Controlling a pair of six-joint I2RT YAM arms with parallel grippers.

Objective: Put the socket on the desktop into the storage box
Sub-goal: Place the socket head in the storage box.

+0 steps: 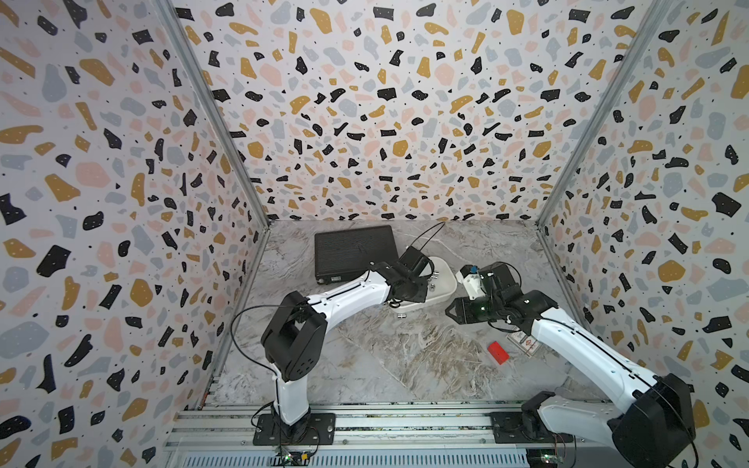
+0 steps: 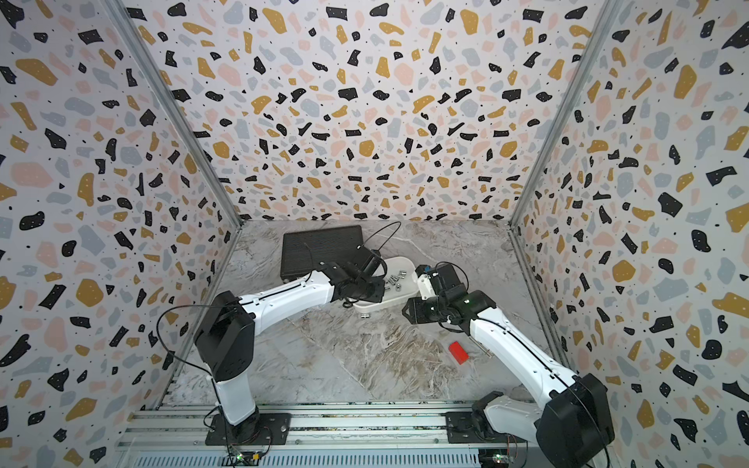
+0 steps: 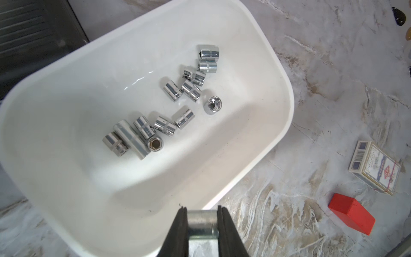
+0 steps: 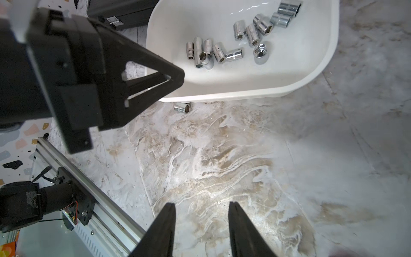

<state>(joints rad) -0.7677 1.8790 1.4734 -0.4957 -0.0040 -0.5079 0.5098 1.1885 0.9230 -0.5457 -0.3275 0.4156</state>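
My left gripper (image 3: pixel 202 209) is shut on a chrome socket (image 3: pixel 202 222), held just over the near rim of the white storage box (image 3: pixel 287 98). Several sockets (image 3: pixel 190 90) lie inside the box. One more socket (image 4: pixel 182 108) lies on the marble desktop (image 1: pixel 364 364) against the box's outer wall, and it shows in both top views (image 1: pixel 401 315) (image 2: pixel 366 315). My right gripper (image 4: pixel 201 207) is open and empty above bare desktop, to the right of the box (image 1: pixel 446 279). The right wrist view shows the left gripper (image 4: pixel 175 76) from the side at the box's edge.
A black ribbed case (image 1: pixel 354 251) lies behind the box on its left. A red block (image 1: pixel 497 352) and a small printed card box (image 3: pixel 374 170) sit on the desktop near the right arm. Terrazzo walls close in three sides.
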